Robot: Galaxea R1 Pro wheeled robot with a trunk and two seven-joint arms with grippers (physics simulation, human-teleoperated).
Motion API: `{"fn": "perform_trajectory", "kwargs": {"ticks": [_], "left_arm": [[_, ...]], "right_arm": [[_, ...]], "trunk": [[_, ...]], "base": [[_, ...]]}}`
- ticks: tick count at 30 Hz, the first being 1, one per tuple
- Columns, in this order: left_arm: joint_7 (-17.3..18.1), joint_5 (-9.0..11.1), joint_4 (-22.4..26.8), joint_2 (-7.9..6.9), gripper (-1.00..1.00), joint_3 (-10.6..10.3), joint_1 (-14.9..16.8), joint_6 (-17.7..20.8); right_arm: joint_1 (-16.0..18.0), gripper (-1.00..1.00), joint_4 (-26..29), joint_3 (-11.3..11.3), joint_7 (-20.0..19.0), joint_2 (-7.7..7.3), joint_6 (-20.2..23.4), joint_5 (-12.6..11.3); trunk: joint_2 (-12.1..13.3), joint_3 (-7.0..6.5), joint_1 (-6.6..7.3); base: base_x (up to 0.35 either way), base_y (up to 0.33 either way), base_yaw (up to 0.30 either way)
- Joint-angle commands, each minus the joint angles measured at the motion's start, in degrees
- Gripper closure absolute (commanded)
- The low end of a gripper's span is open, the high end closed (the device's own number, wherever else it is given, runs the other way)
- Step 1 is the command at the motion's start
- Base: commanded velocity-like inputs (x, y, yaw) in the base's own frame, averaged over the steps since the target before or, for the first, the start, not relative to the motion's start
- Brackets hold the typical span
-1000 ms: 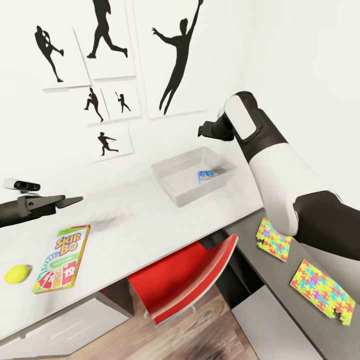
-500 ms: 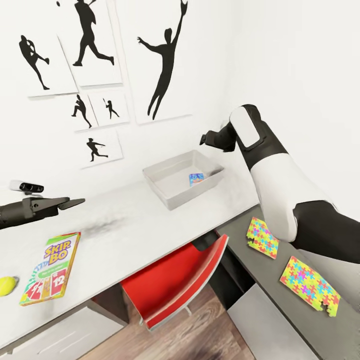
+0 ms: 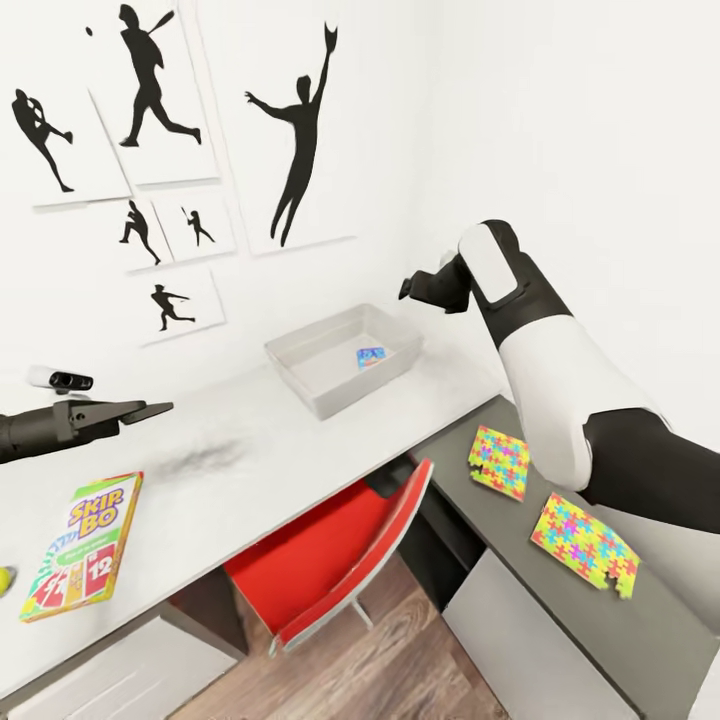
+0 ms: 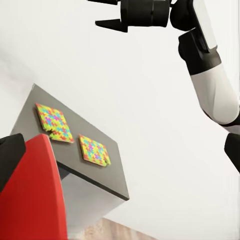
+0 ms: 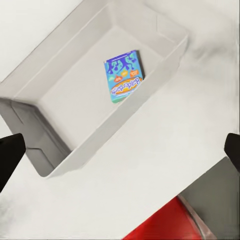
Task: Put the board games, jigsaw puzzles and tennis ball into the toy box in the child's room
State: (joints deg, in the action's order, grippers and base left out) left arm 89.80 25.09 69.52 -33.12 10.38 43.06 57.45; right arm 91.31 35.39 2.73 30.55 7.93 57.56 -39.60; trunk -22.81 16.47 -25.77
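The light grey toy box (image 3: 300, 378) (image 5: 165, 57) stands on the white table with one blue board game (image 3: 371, 357) (image 5: 124, 75) lying flat in it. My right gripper (image 3: 406, 290) (image 4: 100, 12) hovers open above the box's right corner, empty. The green Skip-Bo board game (image 3: 82, 545) lies near the table's front left, and the tennis ball (image 3: 5, 580) peeks in at the picture's left edge. Above and beyond the Skip-Bo box my left gripper (image 3: 152, 410) hangs open and empty. Two jigsaw puzzles (image 3: 498, 462) (image 3: 585, 542) (image 4: 54, 122) (image 4: 94, 150) lie on the lower grey table at right.
A red chair (image 3: 335, 555) (image 4: 30, 195) is tucked under the white table (image 3: 250, 470) at the corner with the grey table (image 3: 560, 610). Black sports silhouette pictures (image 3: 295, 140) hang on the white wall behind. Wood-plank floor (image 3: 390, 670) shows below.
The head view has swung to the right, so everything sits further left in the picture. Relative to the toy box, my right gripper has shifted right, away from over its middle.
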Motion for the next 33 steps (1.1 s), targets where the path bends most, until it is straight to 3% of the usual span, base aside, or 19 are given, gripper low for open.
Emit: {"fn": "perform_trajectory", "kwargs": {"ticks": [1,12,33], "left_arm": [[0.2,-0.02,0.01,-0.03,-1.0,-0.01,-0.09,0.59],[0.2,-0.04,0.01,-0.02,-1.0,-0.01,-0.44,0.56],[0.2,-0.17,-0.38,0.03,-1.0,-0.01,-1.18,-0.18]], "right_arm": [[0.04,-1.0,0.02,0.22,0.56,0.02,0.02,-0.56],[-0.04,-1.0,-0.07,0.26,0.53,0.07,-0.34,-0.6],[-2.4,-1.0,-0.15,0.22,0.38,0.07,-0.78,-0.62]], "trunk": [[-0.11,0.02,-0.01],[-0.11,-0.97,-0.01],[-0.11,-2.86,-0.01]], "base": [[-0.23,0.0,-0.125],[-0.143,0.0,-0.109],[-0.008,0.0,-0.104]]}}
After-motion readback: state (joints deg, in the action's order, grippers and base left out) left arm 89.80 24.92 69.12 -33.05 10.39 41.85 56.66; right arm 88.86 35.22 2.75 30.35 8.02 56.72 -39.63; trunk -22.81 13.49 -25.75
